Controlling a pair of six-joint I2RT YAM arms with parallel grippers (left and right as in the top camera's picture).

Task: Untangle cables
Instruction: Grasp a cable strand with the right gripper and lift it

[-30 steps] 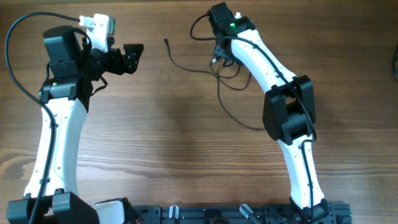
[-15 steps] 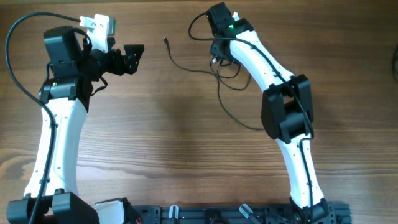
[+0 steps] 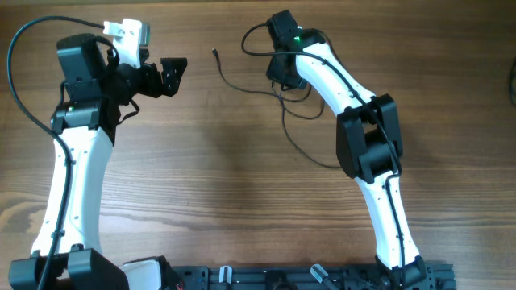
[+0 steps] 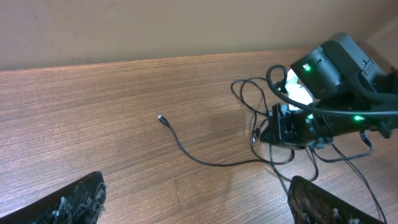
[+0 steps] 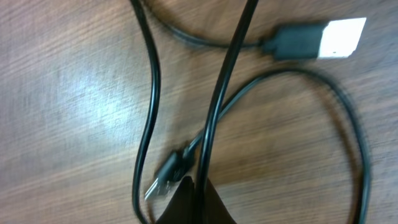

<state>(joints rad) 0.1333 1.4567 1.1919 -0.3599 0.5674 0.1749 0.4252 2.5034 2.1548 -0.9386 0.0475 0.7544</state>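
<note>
The cables (image 3: 242, 87) are thin black cords lying at the back of the table. One loose end (image 3: 215, 53) points left, and a long loop (image 3: 310, 157) runs toward the front. My right gripper (image 3: 280, 74) sits over the tangle, shut on one black strand (image 5: 221, 93) that rises from between its fingertips (image 5: 200, 193). A white-tipped plug (image 5: 342, 36) and a small metal plug (image 5: 163, 177) lie on the wood beside it. My left gripper (image 3: 173, 72) hovers open to the left, apart from the cords. Between its fingers (image 4: 196, 202) there is only bare table, and the tangle (image 4: 273, 149) lies ahead of it.
The table (image 3: 201, 177) is brown wood. Thicker black arm cables (image 3: 16, 72) curve behind the left arm and the right wrist (image 3: 256, 36). A dark rail (image 3: 282, 278) runs along the front edge. A wall rises behind the table's back edge (image 4: 155, 25).
My right gripper has shut on a cable strand and shifted slightly left over the tangle. The left arm has not moved.
</note>
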